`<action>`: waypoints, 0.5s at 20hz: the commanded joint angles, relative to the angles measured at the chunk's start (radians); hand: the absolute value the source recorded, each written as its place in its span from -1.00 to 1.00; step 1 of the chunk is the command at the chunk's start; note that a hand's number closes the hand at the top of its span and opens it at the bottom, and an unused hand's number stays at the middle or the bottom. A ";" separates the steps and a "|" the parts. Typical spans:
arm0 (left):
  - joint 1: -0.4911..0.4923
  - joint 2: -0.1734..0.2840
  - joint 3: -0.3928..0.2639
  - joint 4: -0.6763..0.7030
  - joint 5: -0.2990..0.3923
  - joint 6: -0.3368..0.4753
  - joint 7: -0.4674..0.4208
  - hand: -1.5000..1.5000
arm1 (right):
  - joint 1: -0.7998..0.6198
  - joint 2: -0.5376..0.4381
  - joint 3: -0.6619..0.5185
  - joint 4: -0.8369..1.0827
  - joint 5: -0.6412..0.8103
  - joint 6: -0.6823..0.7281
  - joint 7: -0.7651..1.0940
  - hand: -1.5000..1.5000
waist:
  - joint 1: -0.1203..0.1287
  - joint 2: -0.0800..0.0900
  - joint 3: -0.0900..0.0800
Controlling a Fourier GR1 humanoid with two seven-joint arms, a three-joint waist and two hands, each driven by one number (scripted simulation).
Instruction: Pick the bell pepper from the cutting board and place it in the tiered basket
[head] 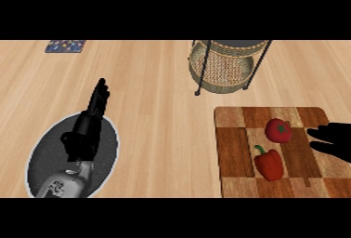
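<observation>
While the right hand [332, 141] comes in over the right edge of the cutting board [231, 153], fingers extended and holding nothing, the bell pepper [269, 163] lies untouched on the board, just below a tomato [278, 130]. Step in hand: the reach — no grasp yet. Next move calls for lowering onto the pepper, not the tomato, closing, then carrying up-left to the tiered basket [226, 65]. Left hand [100, 98] rests over a dark round plate [41, 153], fingers straight.
</observation>
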 commanded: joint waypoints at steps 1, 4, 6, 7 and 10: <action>0.019 0.007 0.027 -0.052 0.000 -0.027 0.033 0.00 | 0.026 0.014 0.013 -0.006 0.154 0.013 -0.149 -1.00 | 0.001 -0.001 0.000; 0.014 -0.035 0.026 0.040 -0.001 -0.027 -0.035 0.00 | 0.045 -0.048 0.049 0.027 0.248 -0.039 -0.242 -1.00 | -0.002 0.001 0.000; 0.013 -0.044 -0.003 -0.029 -0.049 -0.007 0.029 0.00 | 0.036 -0.017 0.098 0.020 0.289 -0.077 -0.222 -1.00 | 0.001 0.000 0.000; -0.044 -0.012 0.058 0.045 -0.019 -0.041 0.018 0.00 | 0.121 -0.035 0.093 -0.033 0.325 -0.102 -0.263 -1.00 | -0.008 0.000 0.000; -0.029 -0.032 0.051 0.020 -0.016 -0.048 0.014 0.00 | 0.069 -0.045 0.123 -0.048 0.311 -0.104 -0.259 -1.00 | -0.003 -0.001 -0.001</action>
